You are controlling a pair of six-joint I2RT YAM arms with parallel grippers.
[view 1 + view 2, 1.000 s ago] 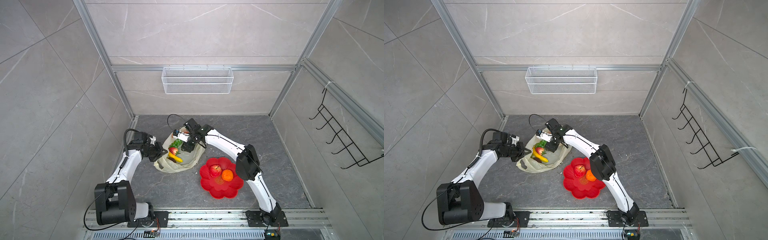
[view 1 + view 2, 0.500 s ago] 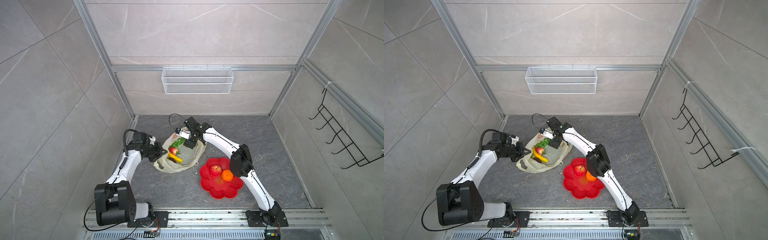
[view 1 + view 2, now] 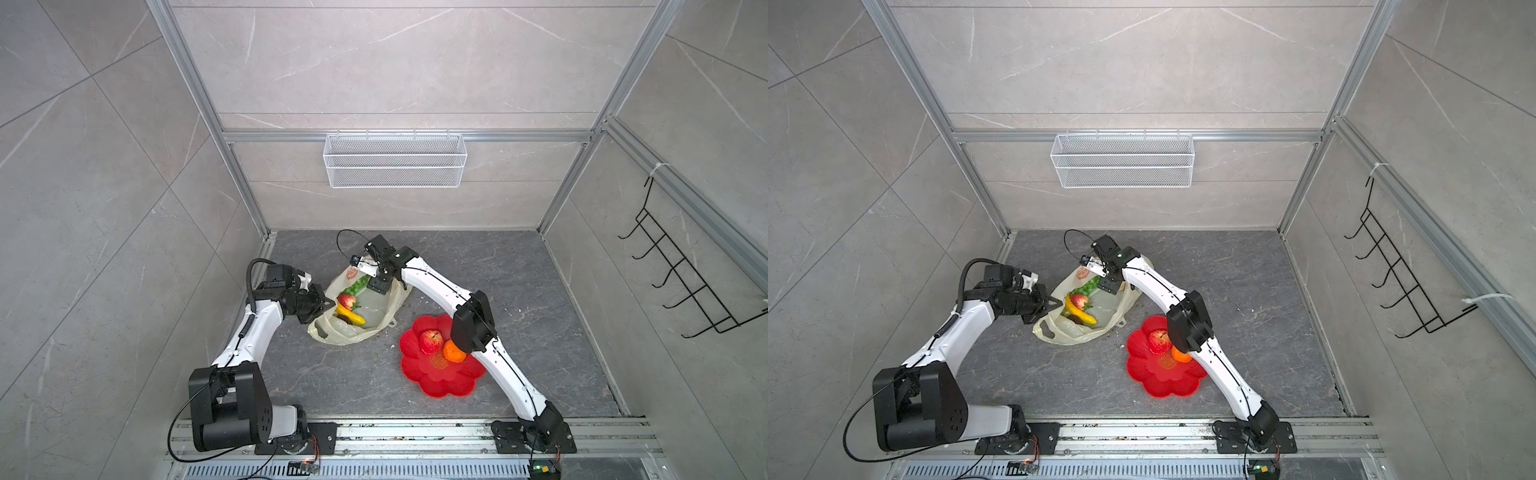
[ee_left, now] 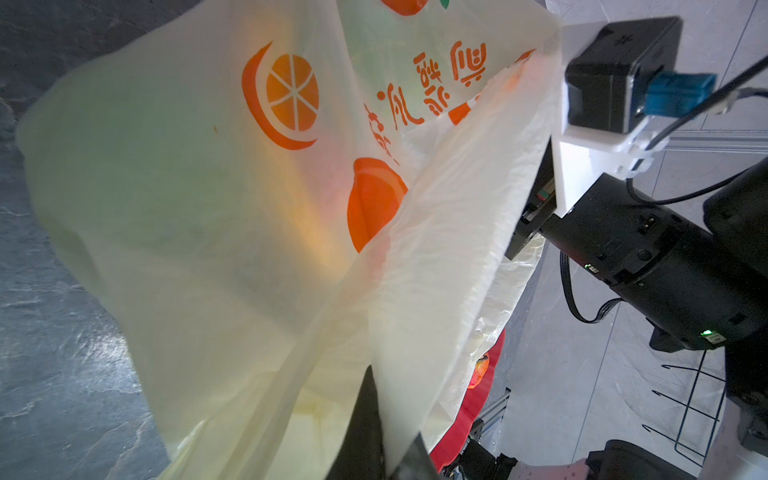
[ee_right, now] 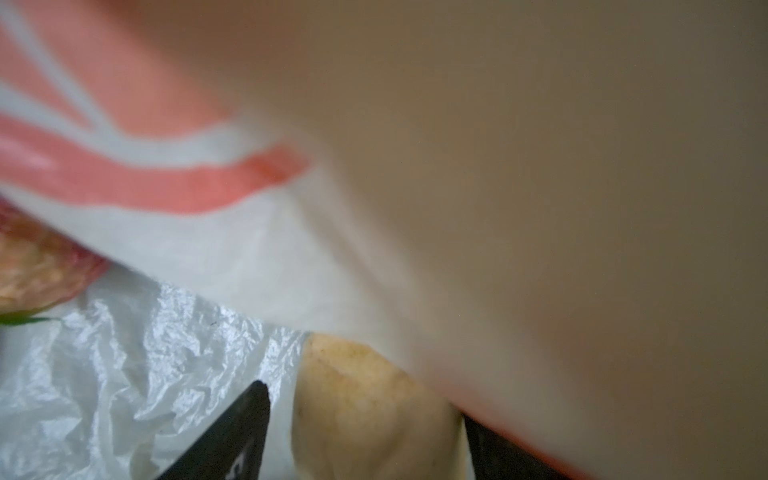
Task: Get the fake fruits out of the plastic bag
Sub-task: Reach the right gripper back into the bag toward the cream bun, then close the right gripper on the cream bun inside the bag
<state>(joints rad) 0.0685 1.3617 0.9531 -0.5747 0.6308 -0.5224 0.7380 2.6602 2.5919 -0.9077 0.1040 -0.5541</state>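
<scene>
While the left gripper (image 3: 328, 304) is pinched tight on the near rim of the plastic bag (image 3: 345, 337), holding its mouth open on the table (image 3: 332, 382), the right gripper (image 3: 380, 287) reaches down into the bag from the far side; its jaws stand apart around a cream fruit (image 5: 374, 407), and one of its fingers (image 5: 232, 432) looks just clear of the fruit's side, so I'd say nothing is gripped yet. A banana (image 3: 351, 316), a red fruit (image 3: 347, 300) and green grapes (image 3: 357, 284) lie in the bag nearer the left gripper; an apple (image 3: 431, 341) and an orange (image 3: 454, 351) sit on the red plate (image 3: 440, 384), apart from the bag.

Loose film hangs right over the right wrist camera, and that is my worry; closing now could trap a fold of plastic along with the fruit; a lift would then haul the whole bag, pull against the left gripper's hold, and spill or bury the other fruits. A glossy, rounded fruit may also squirt sideways if caught off-centre; should the left pinch slip, the mouth would collapse over everything.
</scene>
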